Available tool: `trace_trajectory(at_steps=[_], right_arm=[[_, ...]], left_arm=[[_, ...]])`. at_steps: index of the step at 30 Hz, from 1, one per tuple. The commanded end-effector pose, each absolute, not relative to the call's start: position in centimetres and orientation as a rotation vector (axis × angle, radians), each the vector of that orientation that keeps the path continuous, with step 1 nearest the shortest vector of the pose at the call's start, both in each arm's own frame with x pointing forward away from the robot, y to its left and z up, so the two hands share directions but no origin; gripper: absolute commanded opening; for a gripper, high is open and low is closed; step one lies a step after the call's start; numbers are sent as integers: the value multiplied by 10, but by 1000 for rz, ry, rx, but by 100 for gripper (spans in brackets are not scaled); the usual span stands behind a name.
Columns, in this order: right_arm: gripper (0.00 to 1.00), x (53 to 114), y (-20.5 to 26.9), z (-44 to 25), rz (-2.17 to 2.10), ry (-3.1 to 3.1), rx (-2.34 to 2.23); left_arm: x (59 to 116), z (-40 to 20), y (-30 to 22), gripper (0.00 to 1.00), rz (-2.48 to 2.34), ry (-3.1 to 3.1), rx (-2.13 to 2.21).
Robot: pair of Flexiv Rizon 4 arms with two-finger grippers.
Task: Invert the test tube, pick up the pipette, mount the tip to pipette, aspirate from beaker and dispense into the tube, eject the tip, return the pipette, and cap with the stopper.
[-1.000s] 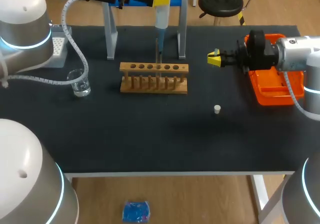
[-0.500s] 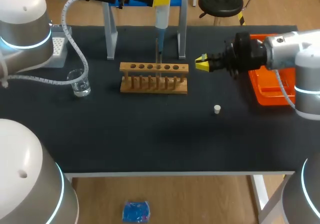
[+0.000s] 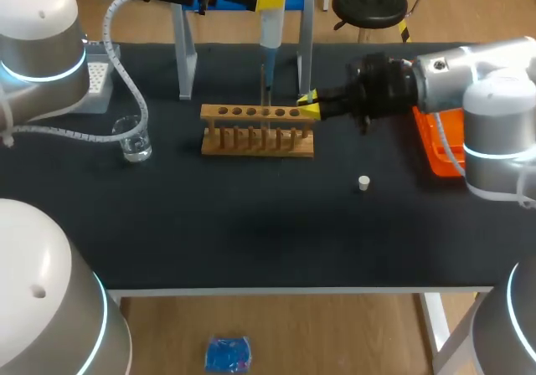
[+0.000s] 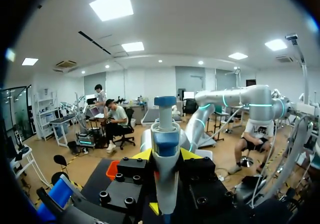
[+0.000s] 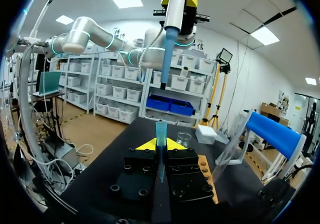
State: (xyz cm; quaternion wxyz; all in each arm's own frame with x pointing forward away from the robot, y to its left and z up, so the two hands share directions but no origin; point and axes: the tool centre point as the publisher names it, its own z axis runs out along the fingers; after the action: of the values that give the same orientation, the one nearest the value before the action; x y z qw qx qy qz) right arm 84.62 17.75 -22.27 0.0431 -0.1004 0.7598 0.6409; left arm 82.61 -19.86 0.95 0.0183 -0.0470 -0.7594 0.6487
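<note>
Your right tool (image 5: 161, 145) is clamped on an upright pipette tip (image 5: 160, 130) and sits just beside the right end of the wooden test tube rack (image 3: 258, 129). Your left tool (image 4: 166, 156) is clamped on the pipette (image 4: 165, 134), which hangs vertically above the far side of the rack, nozzle end down. On the surface (image 3: 251, 224), the beaker (image 3: 132, 137) stands well left of the rack, and the white stopper (image 3: 363, 182) lies in front of the right tool.
</note>
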Motion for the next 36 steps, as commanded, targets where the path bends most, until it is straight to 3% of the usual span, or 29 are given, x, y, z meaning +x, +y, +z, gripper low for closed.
trace_trajectory(at_steps=[1, 36], right_arm=[[0, 845, 191, -223, 1959, 2310, -348], [0, 844, 241, -210, 1898, 2328, -461]], left_arm=[[826, 10, -199, 0, 2015, -2357, -148], [826, 10, -199, 0, 2015, -2357, -148]])
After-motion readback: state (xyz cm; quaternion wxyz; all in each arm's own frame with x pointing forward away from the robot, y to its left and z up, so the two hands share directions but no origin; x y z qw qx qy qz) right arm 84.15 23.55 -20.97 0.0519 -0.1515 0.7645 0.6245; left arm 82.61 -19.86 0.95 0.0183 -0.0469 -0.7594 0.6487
